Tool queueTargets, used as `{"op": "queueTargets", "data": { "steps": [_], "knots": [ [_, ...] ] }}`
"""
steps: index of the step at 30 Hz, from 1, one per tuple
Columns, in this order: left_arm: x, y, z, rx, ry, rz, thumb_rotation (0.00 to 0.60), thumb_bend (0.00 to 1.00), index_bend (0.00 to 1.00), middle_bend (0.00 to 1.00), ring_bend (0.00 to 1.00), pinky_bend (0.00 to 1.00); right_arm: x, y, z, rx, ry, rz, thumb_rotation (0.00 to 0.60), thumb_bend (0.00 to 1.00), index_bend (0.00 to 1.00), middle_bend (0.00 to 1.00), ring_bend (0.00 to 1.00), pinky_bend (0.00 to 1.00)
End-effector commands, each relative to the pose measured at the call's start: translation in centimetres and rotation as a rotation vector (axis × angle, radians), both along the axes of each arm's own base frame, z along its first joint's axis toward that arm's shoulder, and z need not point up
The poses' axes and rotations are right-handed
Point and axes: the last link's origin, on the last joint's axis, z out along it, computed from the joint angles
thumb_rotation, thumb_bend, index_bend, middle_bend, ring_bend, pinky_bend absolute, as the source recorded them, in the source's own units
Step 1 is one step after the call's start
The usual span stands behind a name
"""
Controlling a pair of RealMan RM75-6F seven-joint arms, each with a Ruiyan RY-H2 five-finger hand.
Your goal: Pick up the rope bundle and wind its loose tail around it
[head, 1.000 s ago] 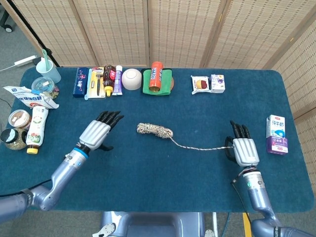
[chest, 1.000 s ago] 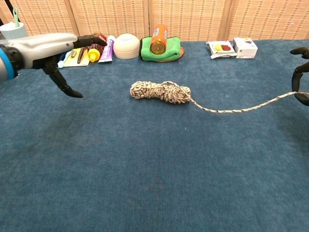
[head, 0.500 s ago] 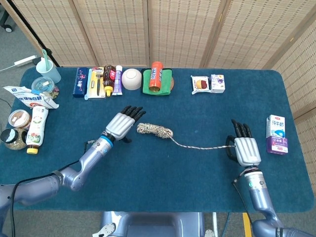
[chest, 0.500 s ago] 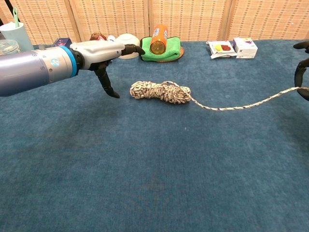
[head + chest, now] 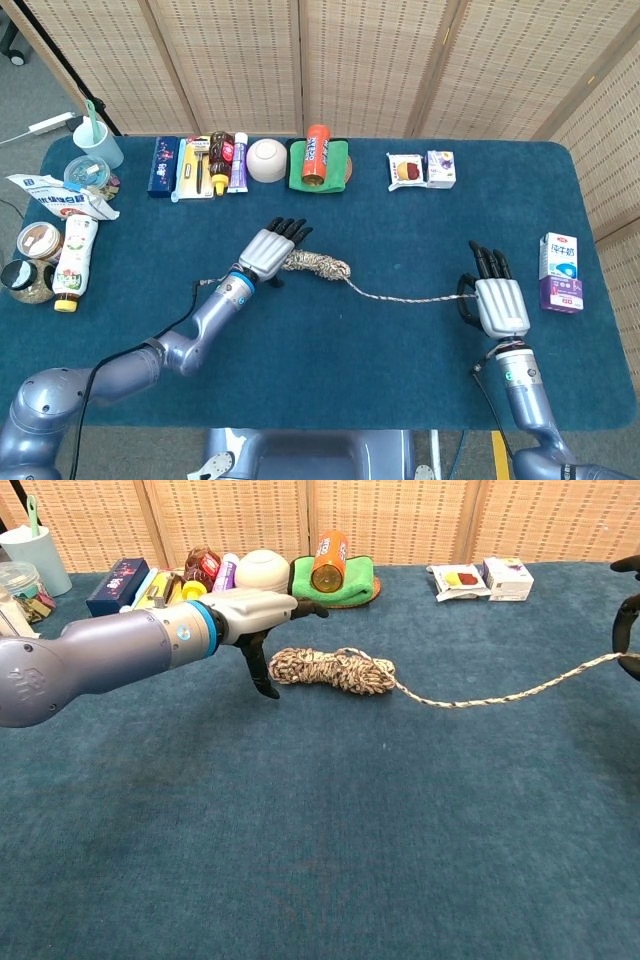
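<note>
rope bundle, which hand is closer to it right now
Left. The left hand is open right at the rope bundle, over its left end. The right hand is far off to the right, at the end of the loose tail.

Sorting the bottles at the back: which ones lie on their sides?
The orange bottle, lying flat on the green cloth; the brown sauce bottle lies on its side too.

Speckled beige-and-brown rope bundle (image 5: 316,264) lies on a deep teal table (image 5: 300,360); an orange can (image 5: 317,153) rests on what looks like green cloth (image 5: 340,166).
</note>
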Motion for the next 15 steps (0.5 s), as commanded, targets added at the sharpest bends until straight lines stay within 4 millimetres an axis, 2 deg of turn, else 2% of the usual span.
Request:
{"op": "queueTargets", "data": {
  "steps": [1,4,6,8,11,15],
  "knots": [
    [0.36,0.03,-0.6,0.004,0.003,-0.004,0.6,0.11,0.01,0.0,0.0,0.14,0.02,0.02,0.04,-0.001,0.0,0.0,0.6,0.51,0.67,0.0,0.0,0.0],
    [0.59,0.04,-1.05,0.01,0.009,-0.01,0.6,0.13,0.09,0.01,0.03,0.21,0.05,0.03,0.13,-0.003,-0.002,0.001,0.6,0.51,0.68,0.0,0.0,0.0],
    [0.91,0.05,-1.13,0.027,-0.004,-0.019,0.6,0.15,0.18,0.07,0.1,0.27,0.05,0.04,0.17,-0.003,-0.004,0.0,0.6,0.51,0.68,0.0,0.0,0.0],
    [1.02,-0.03,-1.25,0.041,-0.012,-0.03,0.6,0.18,0.3,0.18,0.2,0.36,0.07,0.05,0.25,-0.005,-0.006,0.0,0.6,0.51,0.68,0.0,0.0,0.0],
    [0.94,-0.03,-1.35,0.054,-0.009,-0.037,0.6,0.2,0.39,0.27,0.28,0.43,0.11,0.07,0.29,-0.005,-0.008,0.001,0.6,0.51,0.68,0.0,0.0,0.0],
    [0.76,-0.05,-1.6,0.053,-0.009,-0.025,0.6,0.23,0.44,0.32,0.33,0.48,0.18,0.13,0.3,-0.003,-0.01,0.004,0.6,0.51,0.68,0.0,0.0,0.0]
  ]
}}
